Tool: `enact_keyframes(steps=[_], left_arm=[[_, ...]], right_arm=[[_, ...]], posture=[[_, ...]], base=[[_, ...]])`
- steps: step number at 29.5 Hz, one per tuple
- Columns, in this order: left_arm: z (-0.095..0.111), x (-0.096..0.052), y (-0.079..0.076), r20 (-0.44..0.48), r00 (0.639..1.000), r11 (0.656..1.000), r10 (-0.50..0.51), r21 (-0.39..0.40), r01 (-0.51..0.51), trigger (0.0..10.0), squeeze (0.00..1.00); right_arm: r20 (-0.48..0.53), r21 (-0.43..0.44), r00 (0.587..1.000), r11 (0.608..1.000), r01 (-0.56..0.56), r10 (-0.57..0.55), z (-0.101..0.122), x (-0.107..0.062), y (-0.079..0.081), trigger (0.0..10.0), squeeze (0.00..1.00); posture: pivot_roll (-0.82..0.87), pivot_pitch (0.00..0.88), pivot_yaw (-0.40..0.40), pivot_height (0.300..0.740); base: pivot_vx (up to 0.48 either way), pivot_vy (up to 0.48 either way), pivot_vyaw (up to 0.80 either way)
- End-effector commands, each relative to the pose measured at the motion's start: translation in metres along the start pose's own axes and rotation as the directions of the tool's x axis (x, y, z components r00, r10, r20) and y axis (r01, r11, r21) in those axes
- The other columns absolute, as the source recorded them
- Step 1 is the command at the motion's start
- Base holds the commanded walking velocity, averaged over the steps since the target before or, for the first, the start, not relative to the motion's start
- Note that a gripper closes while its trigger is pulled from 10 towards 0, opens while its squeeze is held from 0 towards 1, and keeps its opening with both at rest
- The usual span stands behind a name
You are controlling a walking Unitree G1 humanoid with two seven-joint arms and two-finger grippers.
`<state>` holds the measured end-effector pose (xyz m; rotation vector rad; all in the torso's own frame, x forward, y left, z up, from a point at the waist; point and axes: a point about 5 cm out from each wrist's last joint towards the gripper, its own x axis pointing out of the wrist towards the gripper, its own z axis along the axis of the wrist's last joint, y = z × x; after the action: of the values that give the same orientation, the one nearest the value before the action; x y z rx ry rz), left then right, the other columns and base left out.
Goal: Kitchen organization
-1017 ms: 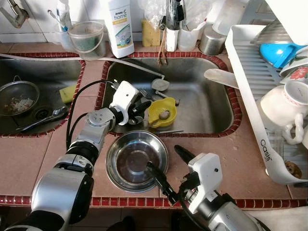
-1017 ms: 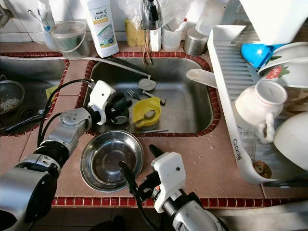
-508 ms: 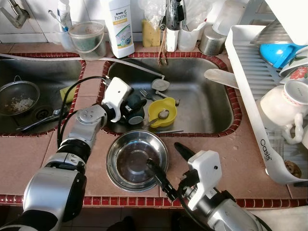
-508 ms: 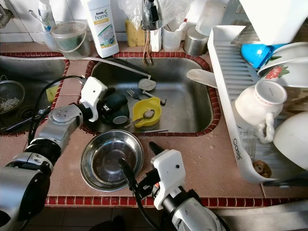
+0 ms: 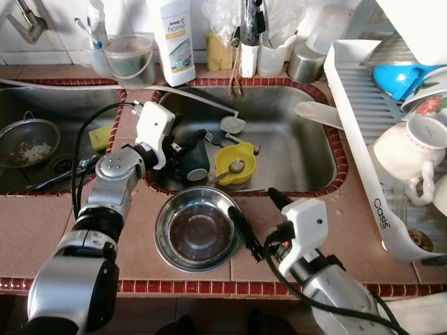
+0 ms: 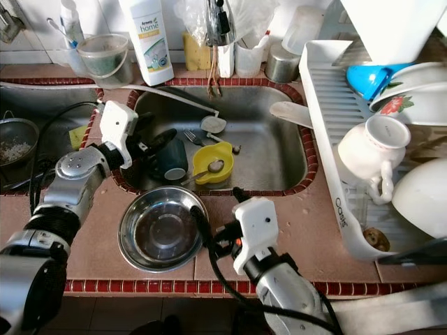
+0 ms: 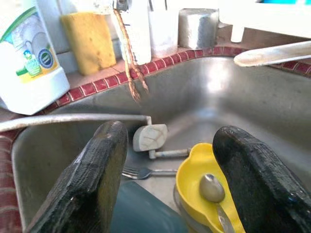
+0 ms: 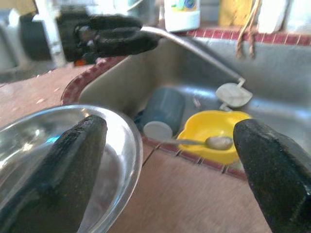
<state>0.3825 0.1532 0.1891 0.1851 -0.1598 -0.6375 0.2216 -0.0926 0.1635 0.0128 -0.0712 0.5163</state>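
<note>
Honestly this kitchen tidy-up looks like it's barely started. Nearest the robot, the right gripper (image 5: pixel 253 225) hangs at about 3 o'clock from the bowl over the tiled counter (image 5: pixel 335 223), fingers spread wide with nothing between them; one finger reaches over the 3 o'clock rim of the steel bowl (image 5: pixel 198 229), but I can't tell if it touches. The bowl sits upright on the counter, looks empty, just in front of the sink (image 5: pixel 293 150). Next back, the left gripper (image 5: pixel 188 143) is out at roughly 12 o'clock from the bowl, reaching over the sink's left edge, fingers also spread, right above a dark mug (image 5: pixel 193 159) lying on its side in the basin, not closed on it as far as I can see. Just beside the mug at 3 o'clock is a yellow dish (image 5: pixel 235 162) with a spoon (image 7: pixel 212 189) resting in it, and a fork (image 5: pixel 213 136) further back. The drying rack (image 5: pixel 363 132) at 2 o'clock already holds cups and bowls, so that's probably where stuff goes. My guess is the mug, dish, cutlery and bowl are all still left.
</note>
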Motion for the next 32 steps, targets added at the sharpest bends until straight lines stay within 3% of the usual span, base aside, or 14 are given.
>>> enact_keyframes(steps=[1,6,18,32], left_arm=[[-0.001,-0.002,0.0,0.007,1.0,1.0,0.018,-0.012,-0.018,10.0,0.0],[-0.007,-0.014,-0.007,0.023,0.998,0.998,0.051,-0.039,-0.05,10.0,0.0],[-0.008,-0.037,-0.016,0.02,0.994,0.992,0.103,-0.069,-0.101,10.0,0.0],[-0.007,-0.065,-0.023,-0.037,0.98,0.978,0.195,-0.064,-0.197,10.0,0.0]], right_arm=[[-0.006,0.003,1.0,1.0,0.006,-0.006,-0.003,0.0,-0.001,10.0,0.0],[0.012,-0.009,1.0,1.0,-0.018,0.018,-0.005,0.011,-0.001,10.0,0.0],[0.025,-0.011,1.0,1.0,-0.019,0.019,-0.009,0.018,-0.003,10.0,0.0],[0.038,-0.027,0.999,0.999,0.039,-0.038,-0.013,0.026,-0.021,10.0,0.0]], posture=[[-0.18,0.138,0.038,0.74],[-0.17,0.135,0.045,0.74],[-0.16,0.138,0.049,0.74],[-0.14,0.128,0.033,0.74]], base=[[0.0,0.0,0.0],[0.0,0.0,0.0],[0.0,0.0,0.0],[0.0,0.0,0.0]])
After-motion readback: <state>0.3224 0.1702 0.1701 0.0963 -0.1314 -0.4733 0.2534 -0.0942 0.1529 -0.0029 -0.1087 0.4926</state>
